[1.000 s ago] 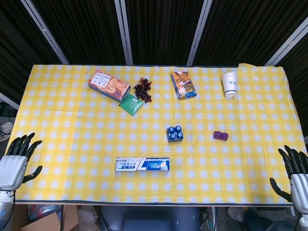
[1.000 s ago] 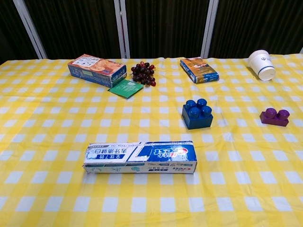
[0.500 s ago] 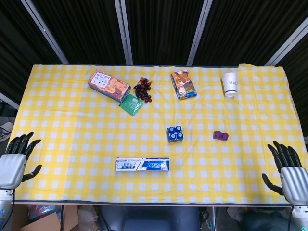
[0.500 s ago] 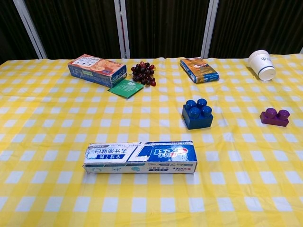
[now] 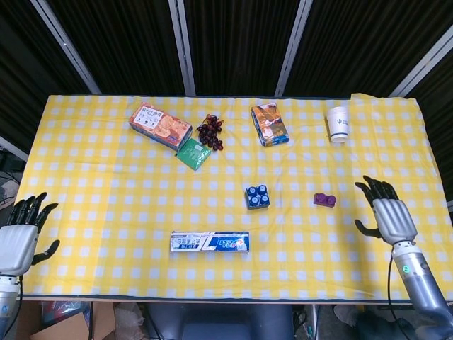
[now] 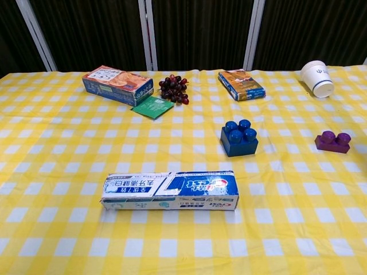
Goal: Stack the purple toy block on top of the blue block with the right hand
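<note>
Right robot hand: over the right-hand part of the tabletop, fingers spread, palm empty, holding nothing. Seen in the head view only; the chest view does not show it.

Left robot hand: off the near-left corner of the tabletop, fingers apart, empty. It is well apart from both blocks.

Purple toy block: lying flat on the yellow checked cloth, studs up, untouched. From the right robot hand it lies at about ten o'clock, near but clearly apart, with open cloth between. Its long axis runs roughly nine to three across the tabletop, tilted slightly, so its short sides face the hand's approach.

Blue block: standing studs up, at about nine o'clock from the purple toy block and well apart from it. Nothing rests on it.

Finding: the right robot hand is by far the nearer to the purple toy block. In my judgement the coming move is a short reach toward ten o'clock, then a grasp across the block's narrow width, then a carry toward nine o'clock. No grasp has yet been made.
</note>
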`<control>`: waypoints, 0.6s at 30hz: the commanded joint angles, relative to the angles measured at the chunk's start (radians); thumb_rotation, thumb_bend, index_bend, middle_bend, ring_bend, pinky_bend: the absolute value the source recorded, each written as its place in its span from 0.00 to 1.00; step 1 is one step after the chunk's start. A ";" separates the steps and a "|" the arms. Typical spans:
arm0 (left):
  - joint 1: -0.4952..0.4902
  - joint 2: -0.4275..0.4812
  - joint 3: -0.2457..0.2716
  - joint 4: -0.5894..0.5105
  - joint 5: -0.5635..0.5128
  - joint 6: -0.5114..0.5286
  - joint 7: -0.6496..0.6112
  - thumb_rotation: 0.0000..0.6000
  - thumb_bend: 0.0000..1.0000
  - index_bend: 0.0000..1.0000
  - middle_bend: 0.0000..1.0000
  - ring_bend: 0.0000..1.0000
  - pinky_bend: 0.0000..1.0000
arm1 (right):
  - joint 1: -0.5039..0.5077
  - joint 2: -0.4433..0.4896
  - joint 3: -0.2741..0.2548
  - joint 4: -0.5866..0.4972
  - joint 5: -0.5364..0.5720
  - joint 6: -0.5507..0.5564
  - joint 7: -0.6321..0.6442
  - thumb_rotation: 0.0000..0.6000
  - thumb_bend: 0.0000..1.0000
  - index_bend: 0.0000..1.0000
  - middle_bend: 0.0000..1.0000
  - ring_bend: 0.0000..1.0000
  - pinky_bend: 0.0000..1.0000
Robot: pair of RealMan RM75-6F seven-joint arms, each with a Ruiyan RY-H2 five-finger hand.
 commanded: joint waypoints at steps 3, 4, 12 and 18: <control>0.001 -0.003 -0.009 0.004 -0.019 0.000 0.007 1.00 0.32 0.15 0.00 0.00 0.05 | 0.100 -0.081 0.033 0.120 0.116 -0.126 -0.055 1.00 0.39 0.18 0.00 0.00 0.00; 0.001 -0.003 -0.010 0.005 -0.022 -0.001 0.008 1.00 0.32 0.15 0.00 0.00 0.05 | 0.107 -0.089 0.034 0.132 0.123 -0.134 -0.058 1.00 0.39 0.18 0.00 0.00 0.00; -0.005 -0.013 -0.021 0.013 -0.056 -0.015 0.032 1.00 0.32 0.15 0.00 0.00 0.05 | 0.180 -0.191 0.026 0.289 0.183 -0.228 -0.071 1.00 0.39 0.21 0.00 0.00 0.00; -0.011 -0.019 -0.023 0.017 -0.068 -0.028 0.044 1.00 0.31 0.15 0.00 0.00 0.05 | 0.195 -0.234 0.010 0.345 0.183 -0.251 -0.061 1.00 0.39 0.24 0.00 0.00 0.00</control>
